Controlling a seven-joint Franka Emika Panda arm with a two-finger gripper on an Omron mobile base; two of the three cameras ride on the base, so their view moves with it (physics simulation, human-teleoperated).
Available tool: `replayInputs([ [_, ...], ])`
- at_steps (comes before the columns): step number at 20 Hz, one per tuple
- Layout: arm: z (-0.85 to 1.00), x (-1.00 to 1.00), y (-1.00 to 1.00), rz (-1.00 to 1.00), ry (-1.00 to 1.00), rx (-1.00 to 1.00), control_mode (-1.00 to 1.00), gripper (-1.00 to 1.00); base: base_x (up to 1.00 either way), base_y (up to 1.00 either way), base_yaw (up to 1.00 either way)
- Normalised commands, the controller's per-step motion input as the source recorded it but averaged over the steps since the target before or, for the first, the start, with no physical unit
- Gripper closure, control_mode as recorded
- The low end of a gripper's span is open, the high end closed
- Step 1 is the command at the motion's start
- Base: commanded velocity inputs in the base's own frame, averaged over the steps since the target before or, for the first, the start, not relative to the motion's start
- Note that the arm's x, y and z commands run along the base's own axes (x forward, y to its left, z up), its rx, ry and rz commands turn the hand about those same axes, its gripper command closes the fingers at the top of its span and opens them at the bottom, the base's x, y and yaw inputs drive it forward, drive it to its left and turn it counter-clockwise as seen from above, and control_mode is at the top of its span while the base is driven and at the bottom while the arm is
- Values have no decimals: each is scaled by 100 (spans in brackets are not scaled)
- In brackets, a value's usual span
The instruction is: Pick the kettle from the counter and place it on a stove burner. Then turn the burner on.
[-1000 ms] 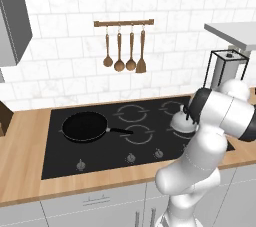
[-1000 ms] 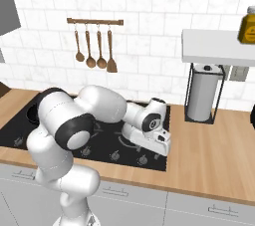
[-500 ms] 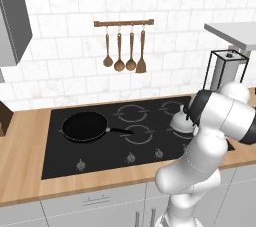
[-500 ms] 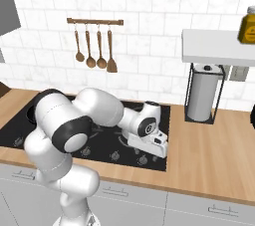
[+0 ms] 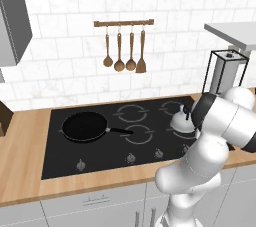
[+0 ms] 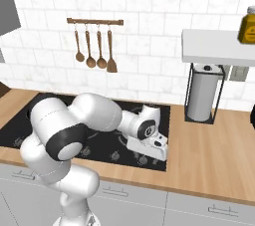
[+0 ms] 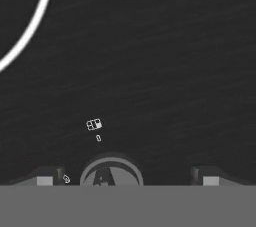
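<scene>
The small silver kettle (image 5: 180, 119) stands on the right side of the black glass cooktop (image 5: 100, 150), over a grey ring burner (image 5: 176, 132); no red glow shows there. My arm hides part of the kettle. My gripper (image 6: 148, 152) points down at the cooktop's front edge, low over the knob row. In the hand view the gripper (image 7: 127, 179) is open. A round control knob (image 7: 111, 172) sits between its fingertips (image 7: 45, 179), which are apart from the knob on both sides. A white burner arc (image 7: 30, 31) curves at the upper left. The wood counter (image 5: 20, 143) surrounds the cooktop.
A black frying pan (image 5: 84, 126) sits on the left burner with its handle pointing right. Other knobs (image 5: 131, 158) line the cooktop's front. A paper-towel holder (image 6: 201, 95) stands on the counter at right under a shelf with a yellow jar (image 6: 247, 19). Wooden utensils (image 5: 124, 56) hang on the wall.
The hand has edged slightly lower at the cooktop's front edge. The kettle has stayed in place.
</scene>
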Motion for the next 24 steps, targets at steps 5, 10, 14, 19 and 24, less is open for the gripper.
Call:
replayInputs([
  [5, 0, -3, 15, 1, 0, 0, -100, -100, 0, 0, 0],
  [10, 0, 1, 7, 0, 0, 0, -100, -100, 0, 0, 0],
  [14, 0, 0, 0, 0, 0, 0, -100, 100, 0, 0, 0],
  [19, 0, 15, 0, 0, -6, 0, -100, 100, 0, 0, 0],
  [24, 0, -7, 0, 8, -7, 0, -100, 100, 0, 0, 0],
])
